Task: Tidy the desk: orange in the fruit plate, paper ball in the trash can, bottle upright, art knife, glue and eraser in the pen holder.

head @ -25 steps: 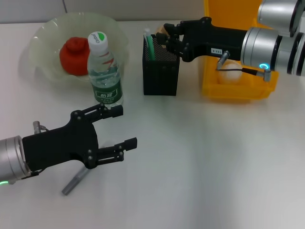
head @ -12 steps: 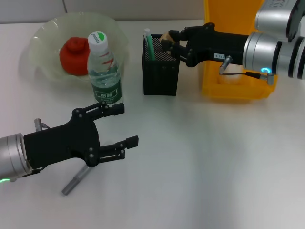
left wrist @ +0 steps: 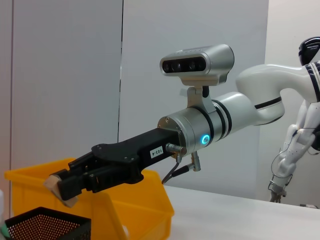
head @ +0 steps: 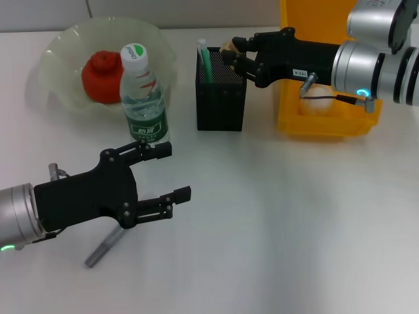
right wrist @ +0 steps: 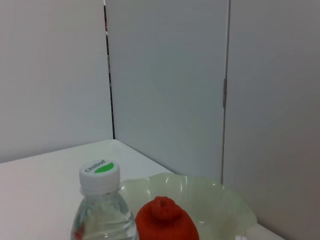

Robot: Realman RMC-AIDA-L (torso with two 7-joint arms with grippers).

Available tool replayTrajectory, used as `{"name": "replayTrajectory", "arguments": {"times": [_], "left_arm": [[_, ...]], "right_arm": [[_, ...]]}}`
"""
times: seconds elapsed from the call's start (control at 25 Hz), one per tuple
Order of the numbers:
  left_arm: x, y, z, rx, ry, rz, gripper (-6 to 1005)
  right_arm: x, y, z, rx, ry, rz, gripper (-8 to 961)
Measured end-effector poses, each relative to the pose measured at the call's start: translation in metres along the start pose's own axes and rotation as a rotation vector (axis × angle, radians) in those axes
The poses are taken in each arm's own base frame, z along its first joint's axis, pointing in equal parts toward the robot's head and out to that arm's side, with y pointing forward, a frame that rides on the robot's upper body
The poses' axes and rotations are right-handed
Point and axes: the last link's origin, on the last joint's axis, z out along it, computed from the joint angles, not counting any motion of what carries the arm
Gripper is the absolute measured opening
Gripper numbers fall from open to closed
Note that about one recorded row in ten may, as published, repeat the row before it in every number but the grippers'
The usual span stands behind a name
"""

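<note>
Head view. The right gripper [head: 230, 55] is poised over the far rim of the holder [head: 221, 98], its fingers clamped on a small tan block, judged to be the eraser [head: 227, 48]; the hold above the open mouth suits a drop into the holder. A green stick already stands inside, at the side away from the gripper. The bin [head: 325, 98] lies under the right arm, with a pale ball, probably the paper ball [head: 319, 95], inside it. The left gripper [head: 165, 173] hovers with its fingers spread and holding nothing, just short of the upright bottle [head: 145, 98]. A grey pen-like item, probably the knife [head: 105, 248], lies on the desk beneath that gripper's body, partly covered by it. The orange [head: 101, 75] sits in the plate [head: 65, 46], beyond the bottle.

Left wrist view. The right gripper [left wrist: 62, 186] shows side-on, closed on the eraser [left wrist: 59, 187] directly above the holder [left wrist: 47, 225]. The left arm's own fingers are not shown.

Right wrist view. Only the bottle [right wrist: 103, 207], orange [right wrist: 165, 220] and plate [right wrist: 225, 200] appear ahead of the tool; its fingers, the eraser and the holder are out of frame. Glue cannot be identified with certainty in any view.
</note>
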Motion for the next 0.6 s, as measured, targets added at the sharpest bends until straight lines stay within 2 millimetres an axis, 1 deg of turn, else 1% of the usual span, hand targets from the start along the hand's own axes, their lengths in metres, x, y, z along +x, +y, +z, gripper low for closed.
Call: {"name": "replayTrajectory", "arguments": {"times": [0.6], "left_arm": [[-0.0004, 0.0, -0.0001, 0.001, -0.001, -0.001, 798]], "right_arm": [[0.0008, -0.0009, 0.0058, 0.004, 0.015, 0.008, 311]]}}
